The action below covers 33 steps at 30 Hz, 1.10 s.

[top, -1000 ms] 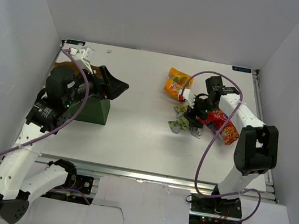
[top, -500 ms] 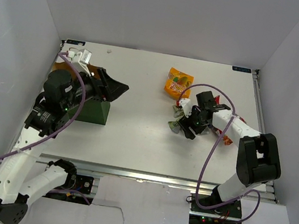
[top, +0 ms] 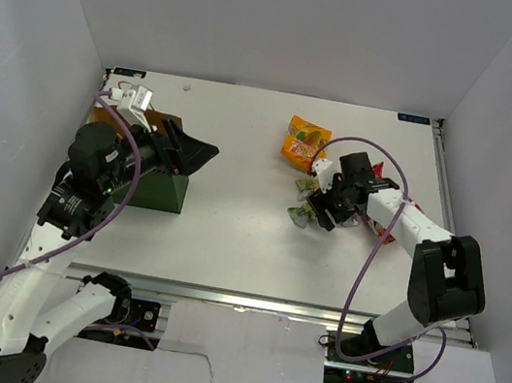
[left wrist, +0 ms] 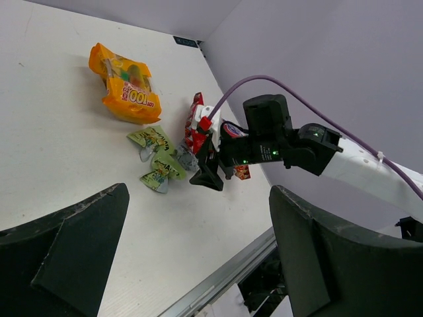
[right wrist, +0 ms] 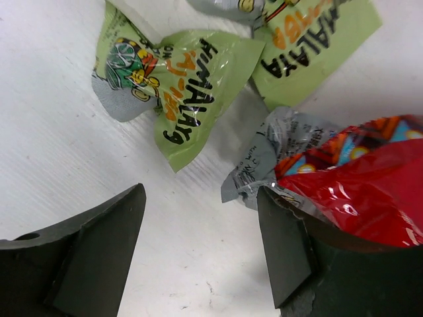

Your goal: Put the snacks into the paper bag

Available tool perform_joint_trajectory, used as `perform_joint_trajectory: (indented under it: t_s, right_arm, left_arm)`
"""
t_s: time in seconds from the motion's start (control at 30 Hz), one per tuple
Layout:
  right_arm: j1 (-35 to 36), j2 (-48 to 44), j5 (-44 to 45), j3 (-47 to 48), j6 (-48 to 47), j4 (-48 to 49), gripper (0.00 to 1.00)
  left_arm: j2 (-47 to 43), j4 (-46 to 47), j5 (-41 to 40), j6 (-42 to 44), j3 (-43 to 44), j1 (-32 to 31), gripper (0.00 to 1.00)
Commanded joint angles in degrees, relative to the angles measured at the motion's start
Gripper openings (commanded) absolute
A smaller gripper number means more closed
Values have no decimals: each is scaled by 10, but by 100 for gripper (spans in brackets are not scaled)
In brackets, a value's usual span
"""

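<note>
My right gripper (top: 325, 206) hangs open and low over the table by a cluster of small green sachets (top: 306, 212). In the right wrist view the green sachets (right wrist: 177, 86) lie just beyond my open gripper (right wrist: 201, 198). The red chip bag (right wrist: 360, 181) lies on the table beyond the right finger, and its silver crimped end reaches that fingertip; nothing sits between the jaws. An orange-yellow pouch (top: 304, 141) lies further back. My left gripper (top: 191, 152) stands open and empty above the dark green paper bag (top: 156, 191). The left wrist view shows the pouch (left wrist: 125, 92) and sachets (left wrist: 158, 162) across the table.
The red chip bag (top: 387, 233) is mostly covered by my right arm near the table's right side. White walls enclose the table on three sides. A metal rail (top: 248, 300) runs along the near edge.
My right gripper has moved down slightly by the green sachets and narrowed a little. The left arm has shifted only slightly above the paper bag.
</note>
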Motion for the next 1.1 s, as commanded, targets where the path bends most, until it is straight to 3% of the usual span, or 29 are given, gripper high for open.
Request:
perform_joint_trajectory:
  t_s: [0.0, 0.37, 0.63, 0.8, 1.03, 1.07]
  right_arm:
    - [-4, -43, -22, 39, 0, -3, 74]
    - [-6, 11, 118, -10, 32, 64, 70]
    - [-7, 46, 127, -19, 43, 102, 68]
    - [-10, 59, 80, -22, 59, 102, 55]
    - [-18, 34, 64, -44, 50, 102, 27]
    - [-20, 25, 64, -46, 49, 102, 19]
  left_arm:
    - [-6, 3, 2, -3, -4, 1, 98]
    - [-1, 3, 8, -1, 2, 1, 98]
    - [-11, 1, 3, -6, -6, 0, 98]
    - [-11, 1, 4, -5, -5, 1, 98]
    - [-9, 1, 5, 6, 8, 1, 98]
    - [-10, 1, 5, 6, 10, 1, 98]
